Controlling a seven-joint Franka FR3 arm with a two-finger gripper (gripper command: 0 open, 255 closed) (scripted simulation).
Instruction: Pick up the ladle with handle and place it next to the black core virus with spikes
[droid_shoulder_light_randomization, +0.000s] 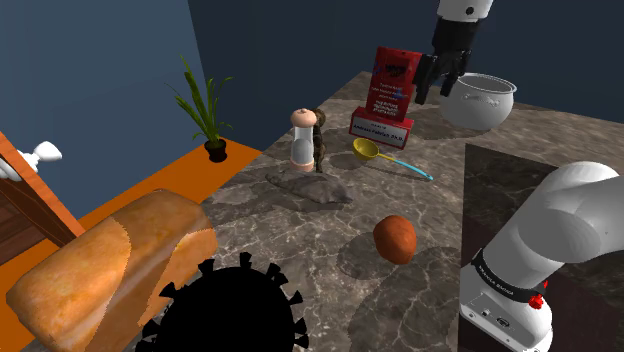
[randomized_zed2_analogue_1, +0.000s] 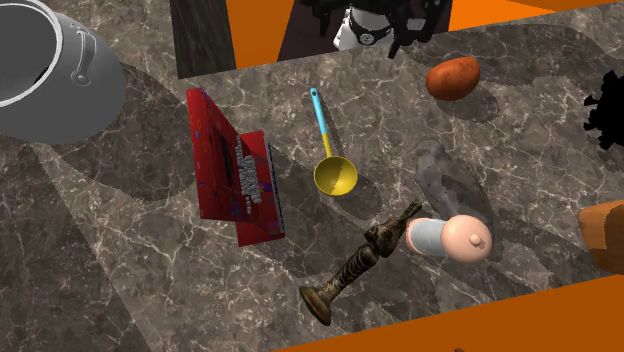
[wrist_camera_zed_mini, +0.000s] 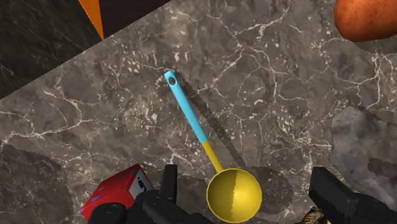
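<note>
Gripper (wrist_camera_zed_mini: 247, 180) hangs above the red box (wrist_camera_zed_mini: 118, 191) side of the counter, jaws wide, nothing held. The ladle (wrist_camera_zed_mini: 205, 143) lies flat on the marble just beside the red box, its yellow bowl under the gap between the fingers. The bowl end is nearer the box and the blue handle points away from it, so the long axis runs roughly across the jaws' closing line. That looks fine for a straight drop, maybe with a shift onto the handle. The black spiked virus (droid_shoulder_light_randomization: 225, 315) sits well apart from the red box, at the counter's other end.
</note>
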